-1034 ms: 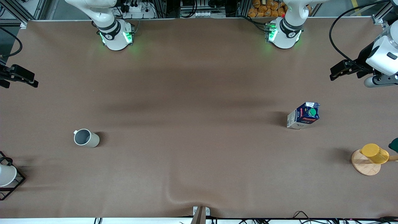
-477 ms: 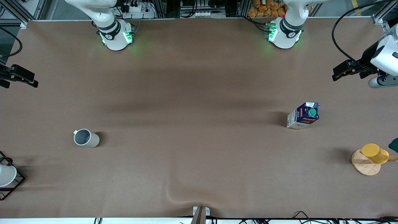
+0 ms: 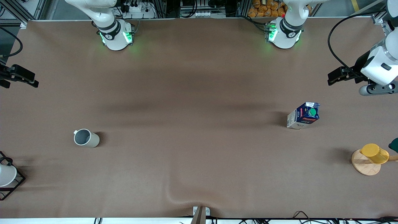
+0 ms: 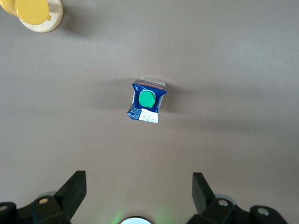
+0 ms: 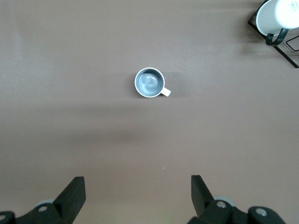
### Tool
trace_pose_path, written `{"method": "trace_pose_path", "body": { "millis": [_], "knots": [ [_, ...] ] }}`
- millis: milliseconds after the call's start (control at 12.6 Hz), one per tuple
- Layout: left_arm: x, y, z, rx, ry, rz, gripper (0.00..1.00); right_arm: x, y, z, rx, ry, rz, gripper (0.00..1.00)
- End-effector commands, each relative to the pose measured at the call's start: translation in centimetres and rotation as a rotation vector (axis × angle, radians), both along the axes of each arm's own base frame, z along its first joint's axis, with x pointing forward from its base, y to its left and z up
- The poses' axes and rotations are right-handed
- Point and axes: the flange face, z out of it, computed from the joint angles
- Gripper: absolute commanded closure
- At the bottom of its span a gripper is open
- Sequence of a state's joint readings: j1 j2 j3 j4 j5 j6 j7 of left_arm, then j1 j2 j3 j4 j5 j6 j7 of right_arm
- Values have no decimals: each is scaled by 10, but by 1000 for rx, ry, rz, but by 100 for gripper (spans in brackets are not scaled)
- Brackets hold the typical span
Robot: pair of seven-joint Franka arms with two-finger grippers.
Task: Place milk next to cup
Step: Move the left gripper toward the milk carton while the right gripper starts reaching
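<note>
The milk (image 3: 304, 115), a dark blue carton with a green cap, stands upright toward the left arm's end of the table. It also shows in the left wrist view (image 4: 147, 101). The cup (image 3: 85, 138), a pale grey-beige mug, stands upright toward the right arm's end, and shows in the right wrist view (image 5: 150, 82). My left gripper (image 3: 333, 77) hangs open and empty high over bare table at its end, apart from the milk; it shows in its own view (image 4: 139, 186). My right gripper (image 3: 31, 81) is open and empty high over its end of the table, apart from the cup, and shows in its own view (image 5: 138, 186).
A yellow cup (image 3: 374, 153) hangs on a wooden stand (image 3: 363, 166) nearer to the front camera than the milk. A white cup (image 3: 6, 175) sits in a black wire rack (image 3: 18, 182) at the right arm's end. The table cover has a wrinkle (image 3: 174, 194) near the front edge.
My left gripper has shifted a little over its end of the table, ending slightly lower in the front view. The right arm, milk and cup have not moved.
</note>
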State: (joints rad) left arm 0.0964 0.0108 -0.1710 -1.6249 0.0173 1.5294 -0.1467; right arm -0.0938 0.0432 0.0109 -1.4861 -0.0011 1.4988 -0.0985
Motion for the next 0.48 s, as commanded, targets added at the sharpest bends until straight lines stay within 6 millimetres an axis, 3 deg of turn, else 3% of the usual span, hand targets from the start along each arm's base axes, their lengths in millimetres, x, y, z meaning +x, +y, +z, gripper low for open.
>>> {"method": "trace_pose_path", "body": {
  "millis": [0, 398],
  "knots": [
    [6, 1, -11, -2, 3, -11, 0, 0, 2, 2, 4, -9, 9, 0],
    [7, -2, -24, 0, 3, -20, 0, 10, 17, -10, 6, 6, 33, 0]
  ]
}}
